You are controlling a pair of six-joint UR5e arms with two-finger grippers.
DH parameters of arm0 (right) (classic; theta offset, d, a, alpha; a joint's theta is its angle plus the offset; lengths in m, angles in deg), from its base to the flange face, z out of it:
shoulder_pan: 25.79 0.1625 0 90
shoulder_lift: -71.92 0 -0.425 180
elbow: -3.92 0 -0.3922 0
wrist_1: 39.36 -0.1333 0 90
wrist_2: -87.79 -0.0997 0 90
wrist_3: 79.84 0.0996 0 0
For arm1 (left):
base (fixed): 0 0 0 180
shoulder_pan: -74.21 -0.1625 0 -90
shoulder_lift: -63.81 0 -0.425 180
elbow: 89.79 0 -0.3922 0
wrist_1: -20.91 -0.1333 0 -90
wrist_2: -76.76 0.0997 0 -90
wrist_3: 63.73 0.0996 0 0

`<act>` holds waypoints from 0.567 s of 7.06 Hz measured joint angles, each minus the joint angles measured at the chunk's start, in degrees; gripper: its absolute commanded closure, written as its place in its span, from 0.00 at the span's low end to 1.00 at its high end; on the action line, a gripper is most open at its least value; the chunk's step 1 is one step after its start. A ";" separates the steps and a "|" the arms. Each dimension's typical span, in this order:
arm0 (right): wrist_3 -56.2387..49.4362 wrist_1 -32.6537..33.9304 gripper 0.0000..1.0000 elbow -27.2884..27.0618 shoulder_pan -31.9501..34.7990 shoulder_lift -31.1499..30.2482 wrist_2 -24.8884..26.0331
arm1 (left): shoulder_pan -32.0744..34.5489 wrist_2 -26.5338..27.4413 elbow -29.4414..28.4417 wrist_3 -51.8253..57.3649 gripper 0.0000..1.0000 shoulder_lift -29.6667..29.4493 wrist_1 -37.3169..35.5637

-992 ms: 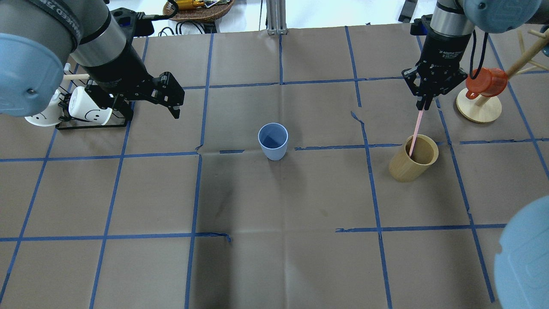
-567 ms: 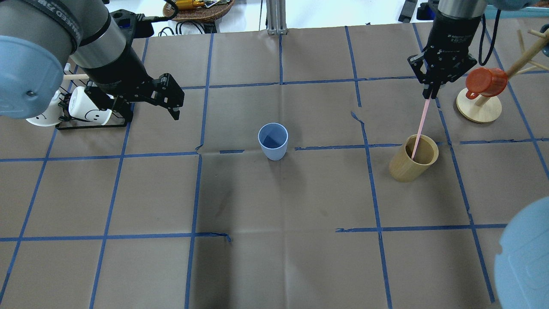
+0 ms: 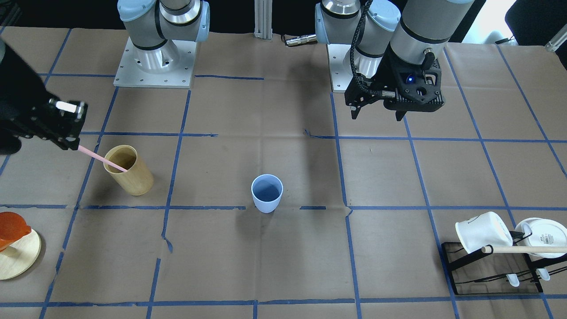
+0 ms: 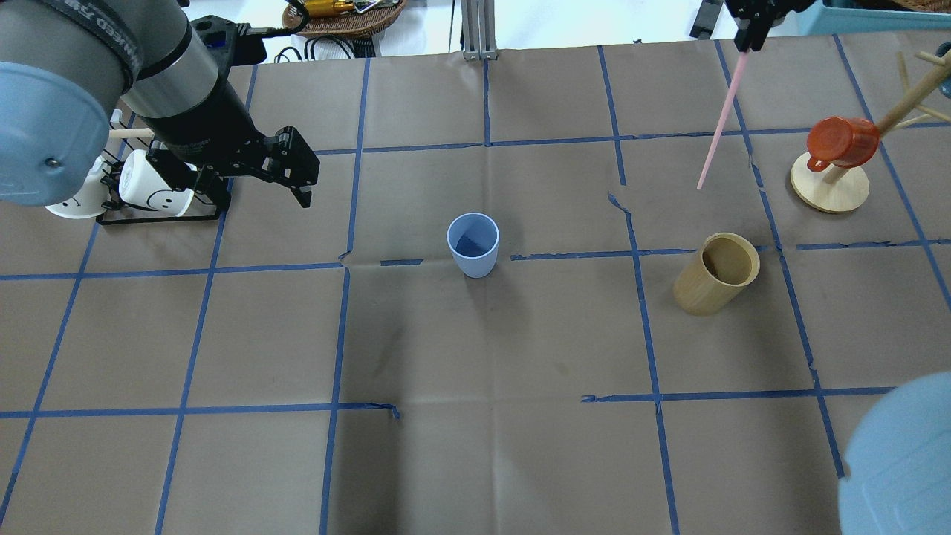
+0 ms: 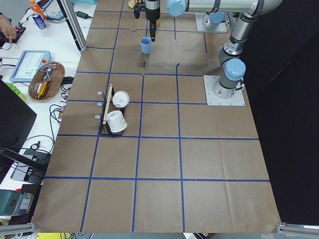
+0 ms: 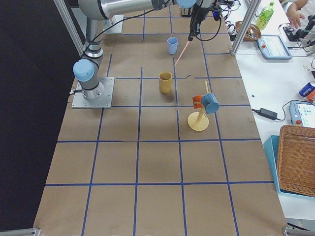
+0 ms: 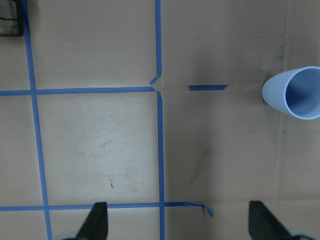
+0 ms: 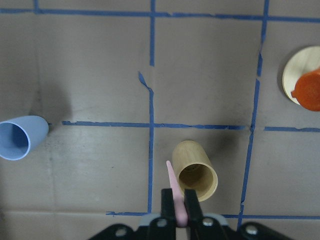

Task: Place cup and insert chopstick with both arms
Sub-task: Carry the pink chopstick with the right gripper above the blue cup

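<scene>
The light blue cup (image 4: 473, 245) stands upright and empty near the table's middle; it also shows in the front view (image 3: 267, 192) and the left wrist view (image 7: 295, 92). My right gripper (image 4: 743, 44) is shut on the top end of a pale pink chopstick (image 4: 717, 122) and holds it high, hanging down and tilted. In the right wrist view the chopstick (image 8: 175, 190) points down over the tan wooden cup (image 8: 195, 172), clear of its mouth. My left gripper (image 3: 376, 116) is open and empty, in the air well to the left of the blue cup.
The tan wooden cup (image 4: 713, 286) stands right of the blue cup. A black rack (image 4: 160, 219) with white mugs is at the far left. A wooden mug tree (image 4: 828, 189) holding an orange mug (image 4: 843, 141) stands at the far right.
My right gripper has risen and moved back, lifting the pink chopstick out of the wooden cup. The left arm and the blue cup have not moved.
</scene>
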 measured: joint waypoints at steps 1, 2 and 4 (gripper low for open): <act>3.46 1.72 0.98 1.66 3.25 -0.35 -0.96 | 0.00 0.02 0.03 0.00 0.00 0.00 0.00; 7.83 4.30 0.98 2.20 6.50 -0.09 -1.37 | 0.00 0.06 0.06 0.00 0.00 0.01 0.00; 16.57 10.31 0.98 2.04 12.66 2.38 -1.97 | 0.00 0.08 0.12 0.00 0.00 0.04 0.00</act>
